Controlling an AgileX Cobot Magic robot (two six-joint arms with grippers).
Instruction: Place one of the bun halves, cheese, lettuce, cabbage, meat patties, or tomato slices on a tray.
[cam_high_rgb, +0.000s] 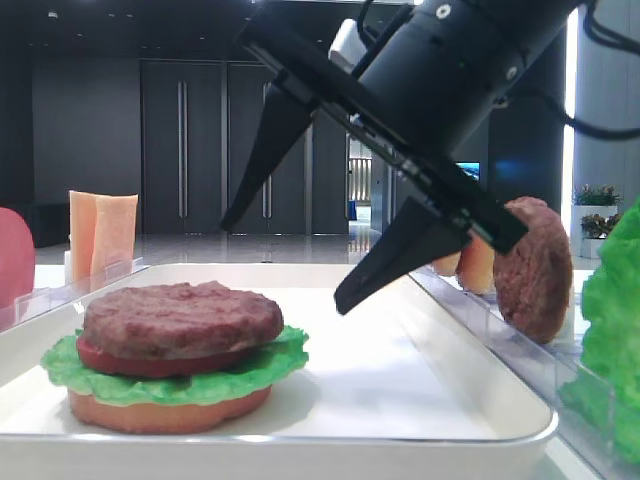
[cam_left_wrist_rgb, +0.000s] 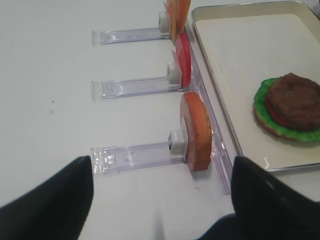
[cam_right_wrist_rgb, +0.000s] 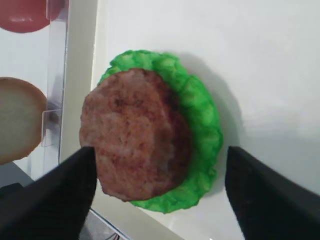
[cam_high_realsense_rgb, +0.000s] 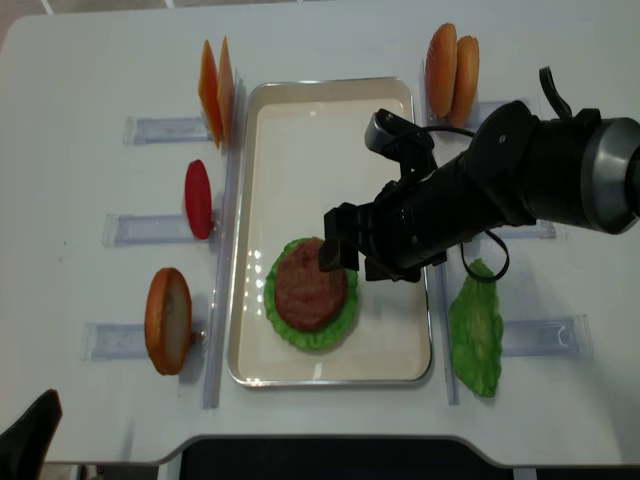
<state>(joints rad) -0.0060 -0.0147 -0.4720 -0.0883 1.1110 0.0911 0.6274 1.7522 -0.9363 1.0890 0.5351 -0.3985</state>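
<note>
One meat patty (cam_high_rgb: 182, 318) is seen stacked w/ tomato, lettuce (cam_high_rgb: 180, 375) & bun on the tray (cam_high_rgb: 420, 400), near its front edge. Right gripper (cam_high_rgb: 290, 260) is hung above, jaws spread, nothing held. Left gripper (cam_left_wrist_rgb: 160, 200) jaws are spread over the desk (cam_left_wrist_rgb: 55, 60).

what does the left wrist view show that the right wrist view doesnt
Only the left wrist view shows the tray's far end and the red layer under the patty. Only the right wrist view looks straight down on the meat patty, framed by the open right gripper and its fingers. Both show the stack, lettuce, bun half and tray.
</note>
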